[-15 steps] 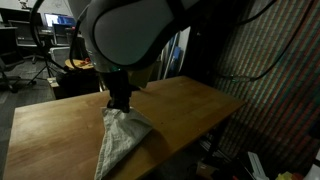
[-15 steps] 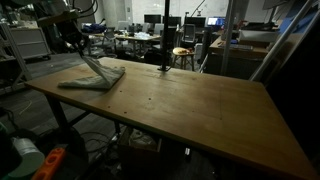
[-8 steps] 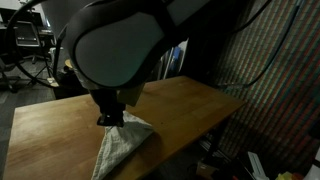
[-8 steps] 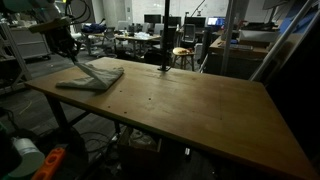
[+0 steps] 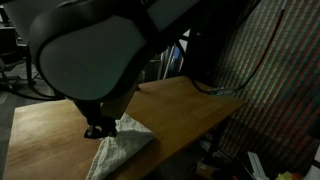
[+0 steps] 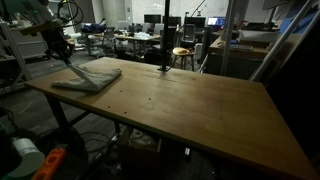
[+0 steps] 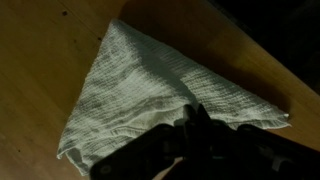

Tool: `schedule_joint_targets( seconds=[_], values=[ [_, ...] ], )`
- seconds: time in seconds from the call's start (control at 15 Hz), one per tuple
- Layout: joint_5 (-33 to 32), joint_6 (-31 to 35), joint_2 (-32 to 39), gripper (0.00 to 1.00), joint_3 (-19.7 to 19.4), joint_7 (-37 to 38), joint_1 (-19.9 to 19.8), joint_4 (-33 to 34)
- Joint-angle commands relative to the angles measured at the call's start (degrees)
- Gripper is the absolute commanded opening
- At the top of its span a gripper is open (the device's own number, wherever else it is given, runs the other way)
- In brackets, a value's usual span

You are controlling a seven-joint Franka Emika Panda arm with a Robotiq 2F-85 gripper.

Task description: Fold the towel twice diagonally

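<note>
Wrist view is showing towel partly on table, one corner held up, first diagonal fold looking done. Hand is gripping the raised corner. Second fold is calling for one sharp corner carried onto the other.

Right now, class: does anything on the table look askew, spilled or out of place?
Nothing stands out. The towel is mid-fold, one corner held up by the gripper, near the edge of the table. Nothing is spilled or damaged.
</note>
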Motion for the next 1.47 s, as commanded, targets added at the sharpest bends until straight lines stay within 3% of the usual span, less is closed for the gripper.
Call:
schedule_joint_targets(
  seconds=[0.0,0.47,0.93,1.0,1.07,1.2,1.4],
  values=[
    [-0.76,-1.23,3.35,0.01,-0.33,2.31,0.61,3.22],
    [0.92,-1.12,12.35,0.01,-1.62,3.26,1.41,7.26],
    [3.06,-1.65,16.22,0.02,-2.27,3.60,2.45,10.48],
    [3.30,-1.66,16.41,0.06,-2.35,3.67,2.54,10.89],
    [3.62,-1.46,16.67,0.30,-2.39,3.91,2.66,10.97],
    [4.24,-1.45,16.43,0.33,-2.41,4.16,2.91,11.21],
    [4.31,-1.40,14.74,0.55,-2.38,4.90,3.37,10.68]
  ],
)
